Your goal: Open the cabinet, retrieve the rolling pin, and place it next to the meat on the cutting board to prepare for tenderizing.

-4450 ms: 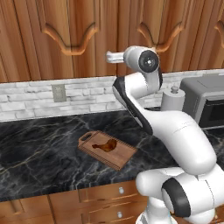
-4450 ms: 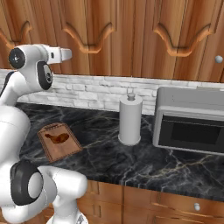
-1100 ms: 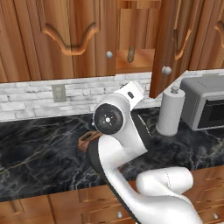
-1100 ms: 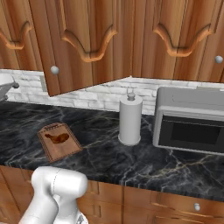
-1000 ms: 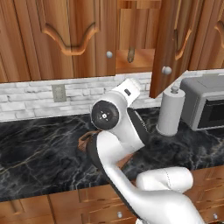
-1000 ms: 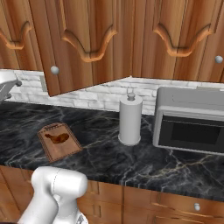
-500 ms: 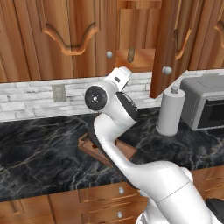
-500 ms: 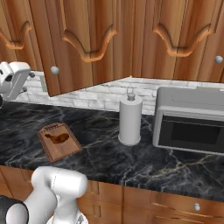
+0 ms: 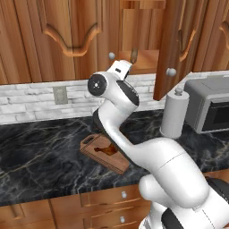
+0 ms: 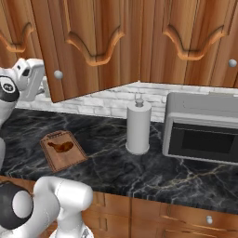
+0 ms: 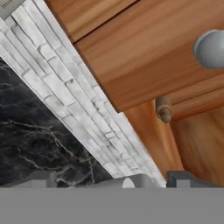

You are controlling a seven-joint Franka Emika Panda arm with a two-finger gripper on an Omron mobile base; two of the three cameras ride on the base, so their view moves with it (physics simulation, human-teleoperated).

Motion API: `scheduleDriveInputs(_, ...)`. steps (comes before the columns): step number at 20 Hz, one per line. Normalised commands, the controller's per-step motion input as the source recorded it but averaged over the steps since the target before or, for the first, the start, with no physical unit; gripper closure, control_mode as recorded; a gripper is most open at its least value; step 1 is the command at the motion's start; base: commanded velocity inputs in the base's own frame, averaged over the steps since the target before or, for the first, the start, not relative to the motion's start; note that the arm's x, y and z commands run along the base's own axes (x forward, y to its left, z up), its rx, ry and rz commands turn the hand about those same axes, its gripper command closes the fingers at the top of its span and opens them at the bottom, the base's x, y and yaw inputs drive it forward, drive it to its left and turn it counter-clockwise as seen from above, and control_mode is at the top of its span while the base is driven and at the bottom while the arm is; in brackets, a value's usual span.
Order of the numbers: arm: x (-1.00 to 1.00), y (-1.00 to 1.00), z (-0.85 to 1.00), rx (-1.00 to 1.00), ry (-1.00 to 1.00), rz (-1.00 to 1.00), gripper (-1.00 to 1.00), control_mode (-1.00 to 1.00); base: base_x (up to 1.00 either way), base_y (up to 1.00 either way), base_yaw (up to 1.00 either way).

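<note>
Inside cabinet [image 9: 147,40], unlabelled rolling pin [image 11: 164,108]

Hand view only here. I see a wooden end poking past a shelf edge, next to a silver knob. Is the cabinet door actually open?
Observer: Yes, the right door stands swung wide open.
Operator: Where's the board?
Observer: The cutting board lies on the counter near its front edge, with the meat on it.
Operator: Anything crowding it?
Observer: No. The paper towel roll stands well off to its right, beside the microwave.
</note>
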Motion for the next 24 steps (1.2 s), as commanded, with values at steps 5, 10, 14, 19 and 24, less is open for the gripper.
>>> scheduleDriveInputs(5, 0.19, -0.35, 0.00, -0.10, 0.06, -0.02, -1.00, -1.00, 0.00, 0.00, 0.00)
scheduleDriveInputs(10, 0.00, -0.52, 0.00, -0.10, 0.05, -0.06, -1.00, -1.00, 0.00, 0.00, 0.00)
scheduleDriveInputs(14, 0.00, -0.52, 0.00, -0.11, 0.07, -0.07, -1.00, -1.00, 0.00, 0.00, 0.00)
scheduleDriveInputs(19, -0.20, -0.74, 0.00, -0.07, 0.02, -0.11, -1.00, -1.00, 0.00, 0.00, 0.00)
scheduleDriveInputs(24, -0.71, -0.90, 0.00, -0.01, -0.01, -0.18, -1.00, -1.00, 0.00, 0.00, 0.00)
